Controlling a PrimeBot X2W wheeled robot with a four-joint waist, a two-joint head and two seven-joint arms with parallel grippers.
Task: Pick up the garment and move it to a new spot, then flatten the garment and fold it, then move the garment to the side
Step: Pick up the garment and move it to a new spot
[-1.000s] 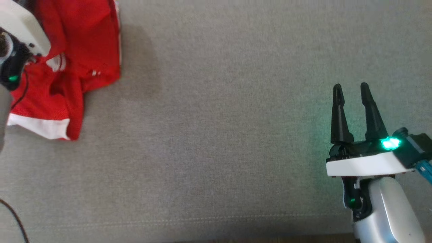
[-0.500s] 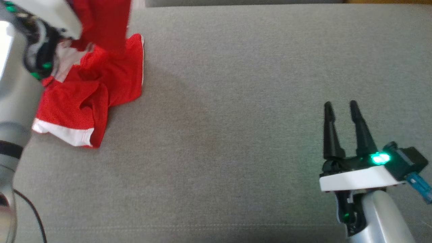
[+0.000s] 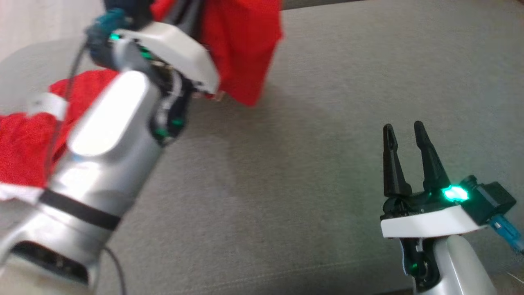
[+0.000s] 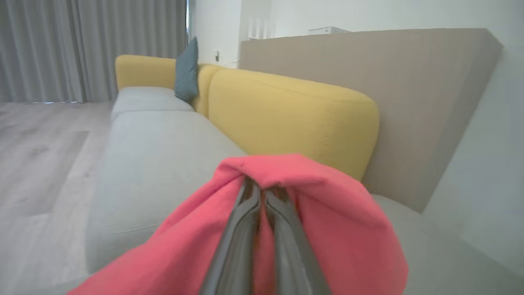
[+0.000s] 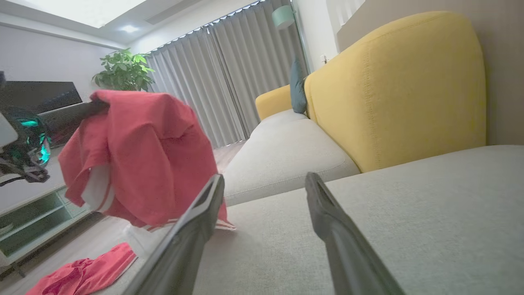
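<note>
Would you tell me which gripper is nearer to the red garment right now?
Left. The left gripper is shut on the red garment, holding it up; the right gripper stands open and apart, far to its right.

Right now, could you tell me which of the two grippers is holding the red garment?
The left gripper, shut on the red garment; the right gripper stands open and empty.

At the upper left of the head view, above the sofa seat (image 3: 311, 164): garment (image 3: 245, 53), draped over the tips of the left gripper (image 4: 262, 189). Well apart at the lower right, over the same seat: right gripper (image 3: 403, 129), 2 fingers (image 3: 428, 159) pointing away. Behind the seat, a backrest (image 5: 389, 90); farther along, a cushion (image 5: 298, 86) against it. Left of the left forearm (image 3: 106, 135), more cloth (image 3: 20, 151), lying low.
</note>
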